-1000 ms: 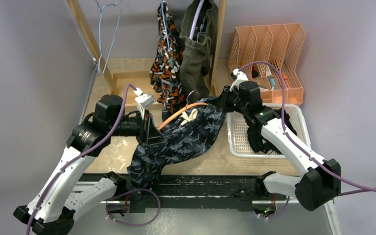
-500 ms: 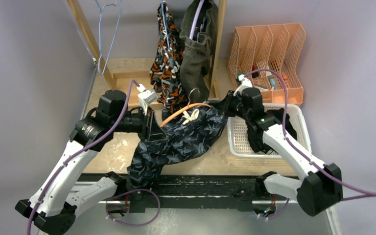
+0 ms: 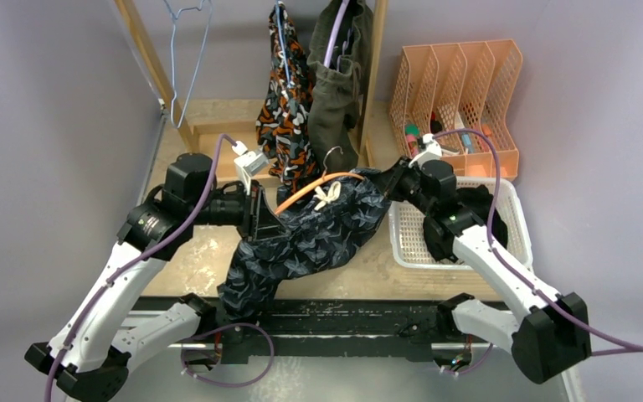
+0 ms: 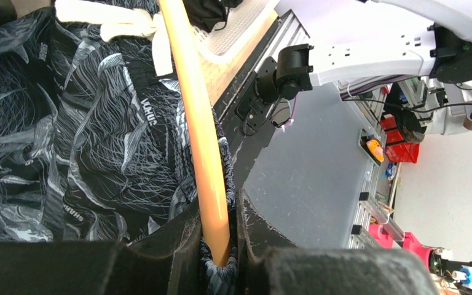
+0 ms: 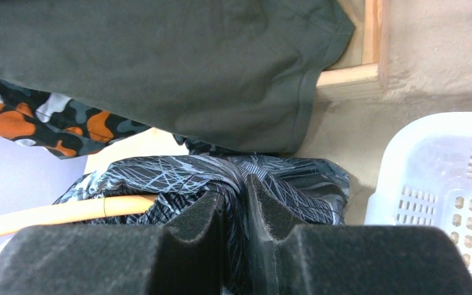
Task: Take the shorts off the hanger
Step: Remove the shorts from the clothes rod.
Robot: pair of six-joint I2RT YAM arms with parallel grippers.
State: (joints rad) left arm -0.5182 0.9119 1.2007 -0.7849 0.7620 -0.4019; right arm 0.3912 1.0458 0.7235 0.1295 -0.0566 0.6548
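The dark navy shorts (image 3: 310, 243) with pale print hang on an orange hanger (image 3: 310, 191) between my two arms above the table. My left gripper (image 3: 261, 219) is shut on the hanger's left end (image 4: 212, 184), with waistband fabric caught beside it. My right gripper (image 3: 389, 182) is shut on the right edge of the navy shorts (image 5: 239, 178). The camo shorts (image 3: 285, 117) and olive-green shorts (image 3: 335, 92) hang on the wooden rack behind. Black shorts (image 3: 477, 205) lie in the white basket (image 3: 410, 239).
An empty blue wire hanger (image 3: 186, 59) hangs on the rack at the left. An orange file organizer (image 3: 456, 92) stands at the back right. The rack's wooden posts (image 3: 372, 75) and base (image 5: 350, 80) stand close behind my right gripper.
My right gripper has turned slightly, still holding the navy shorts' edge. The left arm has barely moved.
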